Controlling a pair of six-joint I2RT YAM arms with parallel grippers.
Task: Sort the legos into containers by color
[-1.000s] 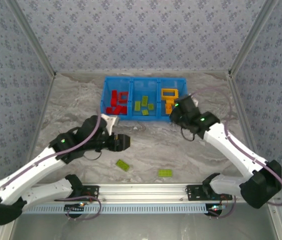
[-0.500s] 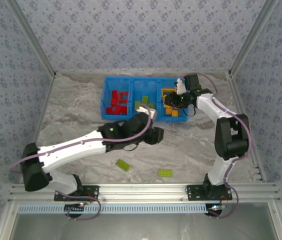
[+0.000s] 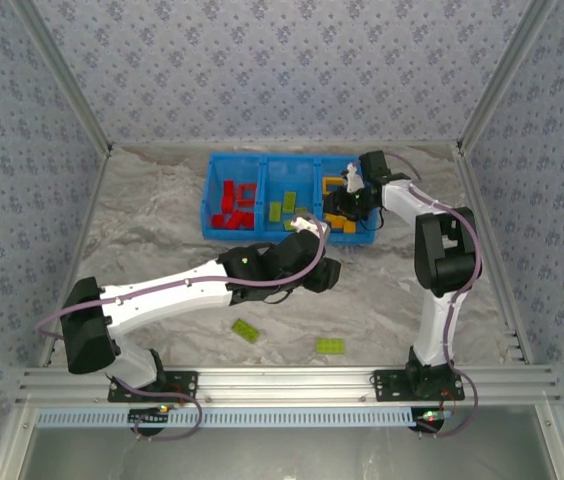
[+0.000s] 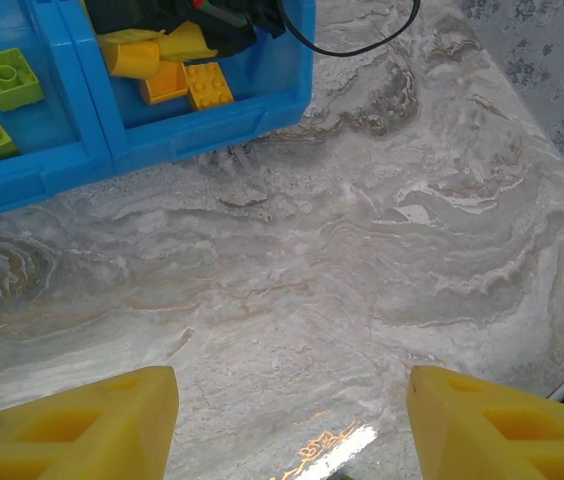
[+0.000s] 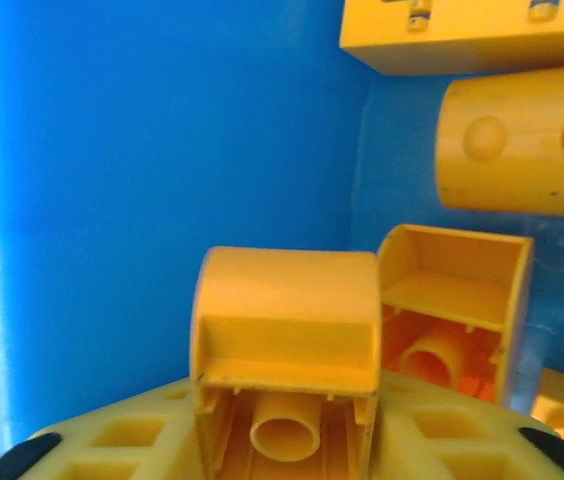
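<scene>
In the right compartment of the blue tray (image 3: 237, 234), among other orange bricks, the right gripper (image 3: 348, 205) is opening around one orange brick (image 5: 287, 340). The left gripper (image 4: 292, 400) hangs wide open and empty just in front of the tray. Two green bricks (image 3: 246, 330) (image 3: 330, 346) lie on the table (image 3: 142, 220) farther forward.

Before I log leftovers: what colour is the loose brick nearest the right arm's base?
Lime green. The brick shows best in the top external view.

The left arm (image 3: 172, 292) has white shells between black joints, with a lilac cable (image 3: 57, 322) looping along it at lower left of the overhead frame; the right arm (image 3: 445, 260), at right, is built alike; the left gripper (image 4: 292, 425) carries blocky yellow fingers (image 4: 72, 425) with recessed pockets.
</scene>
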